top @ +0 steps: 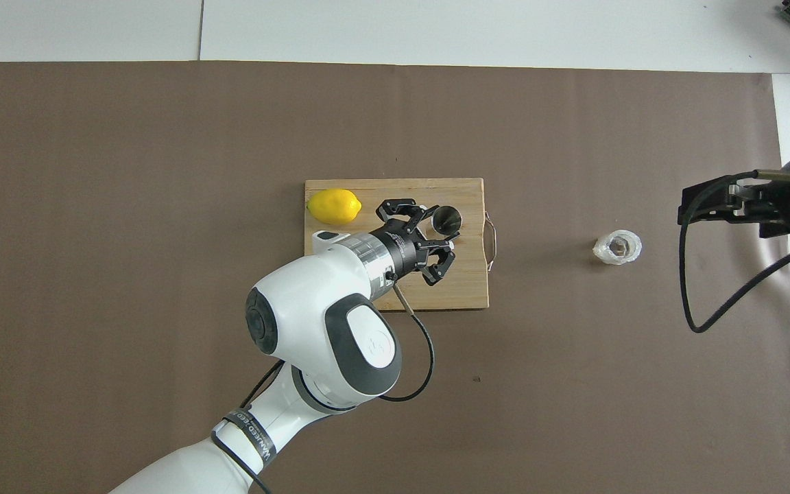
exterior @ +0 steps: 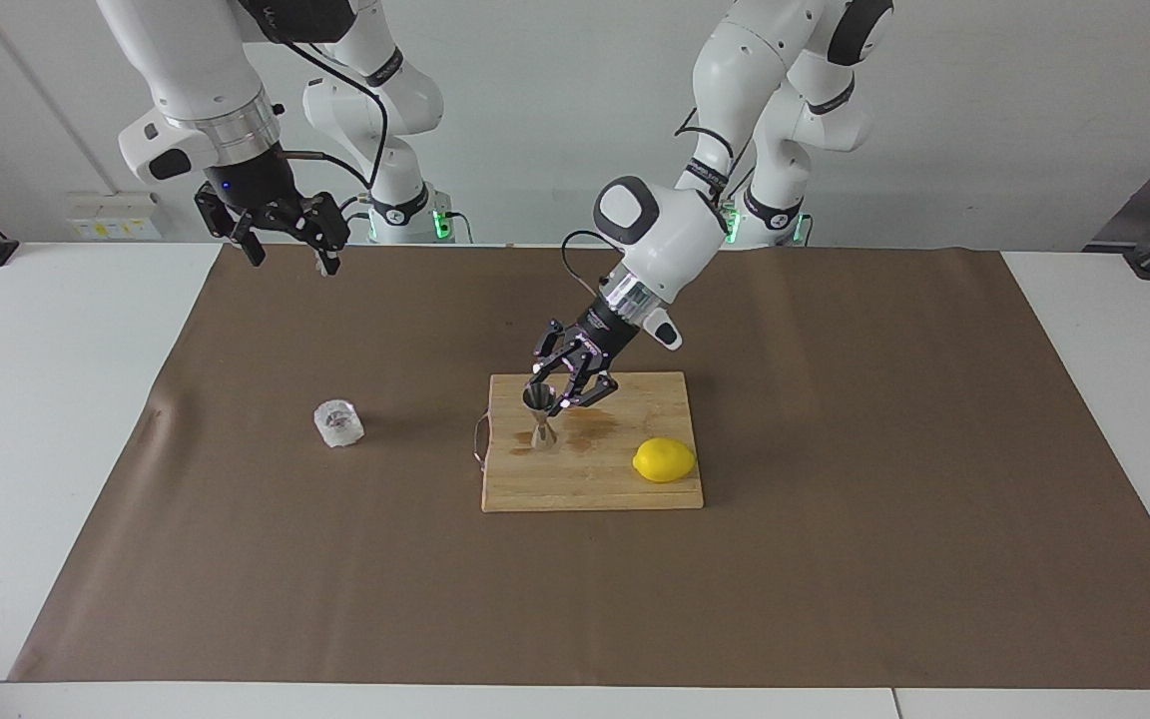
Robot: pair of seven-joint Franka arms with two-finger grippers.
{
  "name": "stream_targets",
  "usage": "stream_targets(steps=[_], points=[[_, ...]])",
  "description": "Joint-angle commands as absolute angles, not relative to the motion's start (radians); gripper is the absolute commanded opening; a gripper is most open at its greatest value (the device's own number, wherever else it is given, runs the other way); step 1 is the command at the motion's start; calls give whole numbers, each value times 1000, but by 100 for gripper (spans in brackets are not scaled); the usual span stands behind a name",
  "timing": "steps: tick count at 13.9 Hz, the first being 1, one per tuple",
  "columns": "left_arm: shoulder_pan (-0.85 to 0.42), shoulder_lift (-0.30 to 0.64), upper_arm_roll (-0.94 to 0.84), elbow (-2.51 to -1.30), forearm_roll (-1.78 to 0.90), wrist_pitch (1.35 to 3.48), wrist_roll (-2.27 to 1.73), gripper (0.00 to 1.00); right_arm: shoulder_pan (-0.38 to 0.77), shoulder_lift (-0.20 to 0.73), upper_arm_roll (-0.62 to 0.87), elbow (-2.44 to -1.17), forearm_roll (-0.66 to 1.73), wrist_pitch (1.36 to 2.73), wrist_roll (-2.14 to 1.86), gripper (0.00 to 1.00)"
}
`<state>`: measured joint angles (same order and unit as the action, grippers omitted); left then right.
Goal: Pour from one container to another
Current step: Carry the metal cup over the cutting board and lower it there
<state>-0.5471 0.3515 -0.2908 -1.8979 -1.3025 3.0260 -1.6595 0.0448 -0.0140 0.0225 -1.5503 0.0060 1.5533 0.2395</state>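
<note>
The steel hourglass jigger (exterior: 540, 416) stands upright on the wooden cutting board (exterior: 595, 484), at the board's end toward the right arm; it also shows in the overhead view (top: 447, 218). My left gripper (exterior: 552, 389) is low over the board, with a finger on either side of the jigger's upper cup (top: 441, 230). I cannot tell whether they touch it. The clear cut-glass tumbler (exterior: 338, 423) stands alone on the brown mat toward the right arm's end (top: 617, 248). My right gripper (exterior: 293, 258) (top: 693, 206) is open and empty, up in the air over the mat's edge by the tumbler.
A yellow lemon (exterior: 664, 460) lies on the board's end toward the left arm (top: 334, 206). The board (top: 467, 288) has a wire handle on the side facing the tumbler. A brown mat (exterior: 835, 559) covers most of the white table.
</note>
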Motion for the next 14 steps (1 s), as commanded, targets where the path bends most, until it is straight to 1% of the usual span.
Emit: stream_targets(steps=[1, 3, 4, 5, 6, 7, 10, 12, 14], points=[[-572, 350, -287, -1927, -1296, 3063, -1654, 21, 28, -21, 31, -1548, 14, 1534, 219, 100], [-583, 364, -287, -1927, -1296, 3080, -1655, 33, 28, -21, 31, -1548, 14, 1534, 219, 100], [-583, 364, -287, -1927, -1296, 3079, -1657, 42, 28, -21, 31, -1548, 14, 1534, 219, 100], [-581, 364, -285, -1925, -1296, 3079, -1657, 61, 28, -21, 31, -1548, 14, 1534, 219, 100], [-580, 364, -285, -1922, -1296, 3077, -1658, 91, 28, -21, 31, -1549, 14, 1534, 219, 100], [-577, 364, -285, -1918, -1295, 3074, -1663, 100, 28, -21, 31, -1548, 14, 1534, 219, 100], [-557, 335, -282, -1917, -1289, 3036, -1658, 100, 28, -21, 31, -1549, 14, 1534, 219, 100], [-531, 273, -278, -1927, -1289, 2955, -1657, 100, 28, -21, 31, -1548, 14, 1534, 219, 100], [-477, 236, -273, -1928, -1278, 2857, -1657, 100, 28, -21, 31, -1548, 14, 1534, 219, 100]])
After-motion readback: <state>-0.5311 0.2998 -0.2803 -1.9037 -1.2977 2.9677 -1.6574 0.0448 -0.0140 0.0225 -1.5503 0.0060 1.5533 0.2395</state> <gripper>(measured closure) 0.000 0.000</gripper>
